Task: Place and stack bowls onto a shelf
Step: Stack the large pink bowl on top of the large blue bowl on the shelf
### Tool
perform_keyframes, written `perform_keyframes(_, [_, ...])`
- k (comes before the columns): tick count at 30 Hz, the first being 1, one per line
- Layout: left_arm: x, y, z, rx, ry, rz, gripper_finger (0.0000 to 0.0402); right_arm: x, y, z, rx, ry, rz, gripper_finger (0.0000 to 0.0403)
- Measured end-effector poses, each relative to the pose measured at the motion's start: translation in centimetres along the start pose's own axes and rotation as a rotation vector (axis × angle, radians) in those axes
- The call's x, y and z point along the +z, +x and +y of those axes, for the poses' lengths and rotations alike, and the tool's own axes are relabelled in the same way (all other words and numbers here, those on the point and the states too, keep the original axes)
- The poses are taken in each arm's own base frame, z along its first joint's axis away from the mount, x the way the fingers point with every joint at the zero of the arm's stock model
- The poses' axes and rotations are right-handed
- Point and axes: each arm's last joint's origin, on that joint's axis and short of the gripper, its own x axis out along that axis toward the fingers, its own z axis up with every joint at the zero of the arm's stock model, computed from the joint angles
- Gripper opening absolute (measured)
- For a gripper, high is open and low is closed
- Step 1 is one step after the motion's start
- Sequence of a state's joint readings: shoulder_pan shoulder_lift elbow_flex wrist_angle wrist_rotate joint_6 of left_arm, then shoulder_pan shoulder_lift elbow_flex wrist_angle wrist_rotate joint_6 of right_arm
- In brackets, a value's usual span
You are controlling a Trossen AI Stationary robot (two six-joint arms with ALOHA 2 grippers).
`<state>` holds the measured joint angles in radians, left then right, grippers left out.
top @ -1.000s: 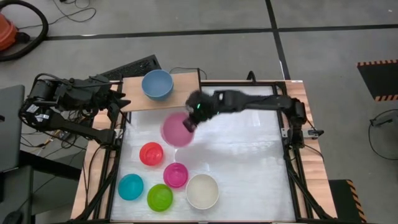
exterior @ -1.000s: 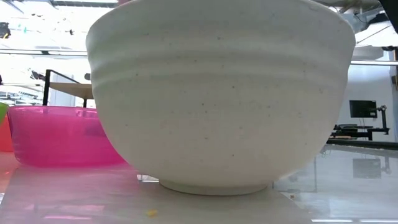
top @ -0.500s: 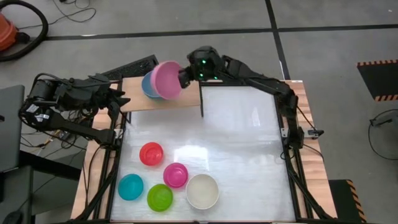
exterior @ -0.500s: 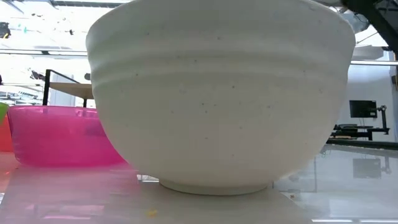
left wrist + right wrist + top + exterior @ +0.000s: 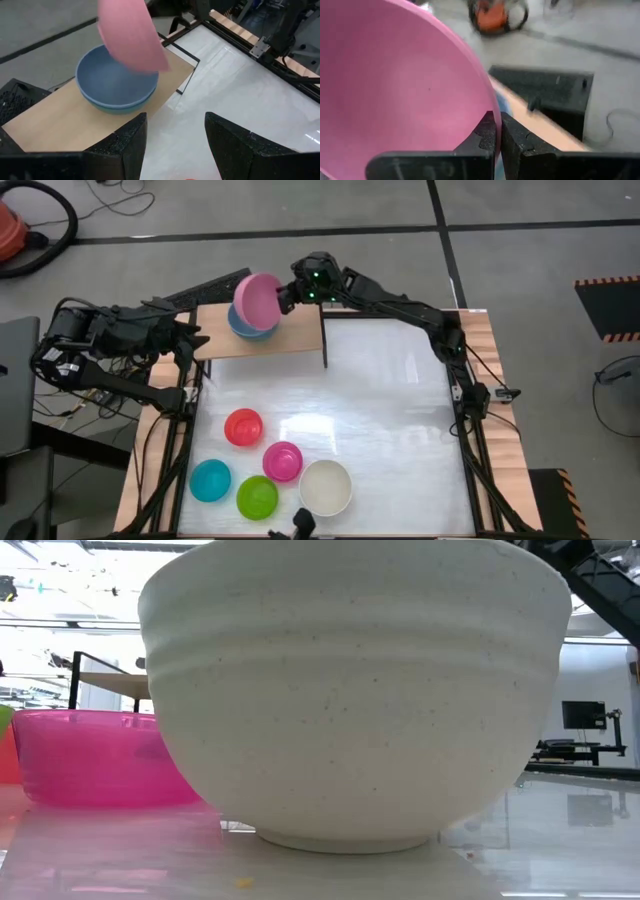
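Note:
My right gripper (image 5: 287, 296) is shut on the pink bowl (image 5: 256, 300), which stands tipped on its side over the blue-grey bowl (image 5: 243, 328) on the light-wood shelf (image 5: 290, 335) at the table's far left. The left wrist view shows the pink bowl (image 5: 131, 39) over the blue-grey bowl (image 5: 114, 86), which rests on the shelf board (image 5: 55, 117). My left gripper (image 5: 175, 125) waits open at the shelf's left end. Red (image 5: 243, 426), magenta (image 5: 283, 461), cyan (image 5: 210, 480), lime (image 5: 257, 497) and cream-white (image 5: 325, 487) bowls sit on the table. No dark green bowl shows. My right gripper pinches the pink bowl's rim (image 5: 489, 107), one finger (image 5: 482, 137) inside the bowl and the other (image 5: 517, 140) outside. It comes roughly level from the table's right. The bowl is off the table, tipped steeply with its opening toward the gripper. Whether it touches the blue-grey bowl I cannot tell.
The cream-white bowl (image 5: 350, 690) fills the low view, with the magenta bowl (image 5: 95, 755) beside it. The shelf's black leg (image 5: 325, 340) stands at its right end. White tabletop (image 5: 400, 430) lies bare to the right of the five bowls.
My right gripper has carried the pink bowl up from the middle of the table and toward the far left edge, over the shelf. The bowl has tipped from nearly level onto its side and now stands over the blue-grey bowl.

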<state>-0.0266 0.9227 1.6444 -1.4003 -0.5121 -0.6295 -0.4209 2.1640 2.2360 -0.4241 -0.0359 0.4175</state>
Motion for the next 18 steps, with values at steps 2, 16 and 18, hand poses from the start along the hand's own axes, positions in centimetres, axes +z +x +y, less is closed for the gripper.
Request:
perform_keyframes(2, [0.00, 0.00, 0.00, 0.000, -0.001, 0.000, 0.0186, -0.07, 0.18, -0.22, 0.000, 0.002, 0.003, 0.0029])
perform_keyframes(16, [0.00, 0.00, 0.00, 0.000, -0.007, 0.000, 0.0186, -0.42, 0.26, -0.62, -0.009, -0.004, 0.048, 0.0029])
perform_keyframes(18, [0.00, 0.00, 0.00, 0.000, -0.008, 0.000, 0.0186, -0.60, 0.71, -0.69, -0.005, -0.010, 0.041, 0.0029])
